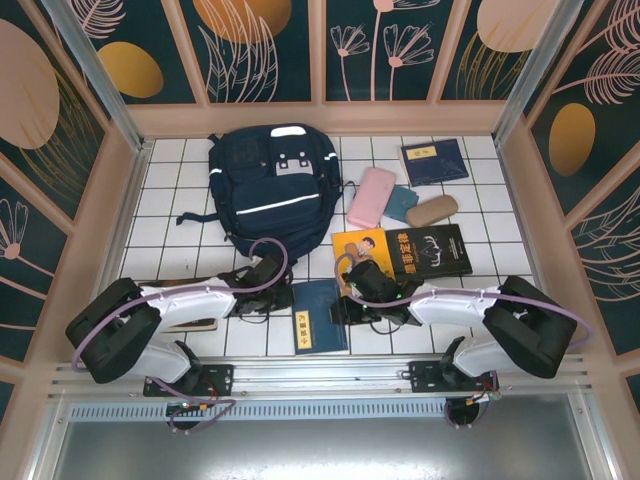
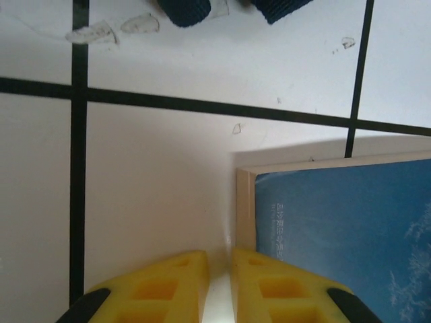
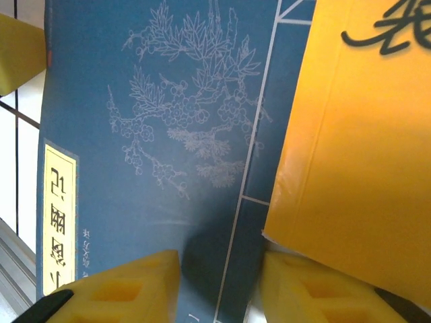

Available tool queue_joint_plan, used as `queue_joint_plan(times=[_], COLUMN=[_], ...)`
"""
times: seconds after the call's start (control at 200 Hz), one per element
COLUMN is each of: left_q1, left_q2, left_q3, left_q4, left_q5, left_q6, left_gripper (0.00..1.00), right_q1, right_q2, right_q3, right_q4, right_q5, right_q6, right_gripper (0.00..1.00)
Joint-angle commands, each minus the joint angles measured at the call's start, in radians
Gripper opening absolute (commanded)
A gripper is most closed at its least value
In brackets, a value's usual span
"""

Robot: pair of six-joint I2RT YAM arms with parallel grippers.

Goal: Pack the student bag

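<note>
Working on a first pickup, by our reading: the bag (image 1: 272, 185) lies flat toward the far edge of the surface (image 1: 170, 200), left of centre, and nothing looks packed yet. Both arms reach to the blue book (image 1: 318, 318) at the near edge. The left gripper (image 2: 219, 259) sits at the book's left edge, fingers almost together with a sliver of gap; whether they pinch the cover we cannot tell. The right gripper (image 3: 221, 259) hovers over the book's other side, fingers apart, holding nothing, beside the yellow book (image 3: 363, 148) that seems to overlap it. Next we would need one edge lifted for a firm hold, then a carry to the bag, whose opening we cannot see.
</note>
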Motion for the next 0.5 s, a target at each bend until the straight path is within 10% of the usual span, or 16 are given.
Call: queue_joint_plan(times=[0.0,0.495], left_q1=[0.006,0.121], left_q2=[0.053,-0.071], left_q3=[0.061,0.034], left_q4=[-0.001,-0.045], left_q5=[-0.100,-0.078], left_q6=[0.056,0.181], left_gripper=[0.21,0.33], right_q1=[0.010,-0.065], right_q2=[0.084,0.207], right_q3=[0.078,0.211], right_q4=[0.153,0.058], right_q5=[-0.080,0.026], right_q6=[-0.025,0.006], right_gripper=[0.38,0.46])
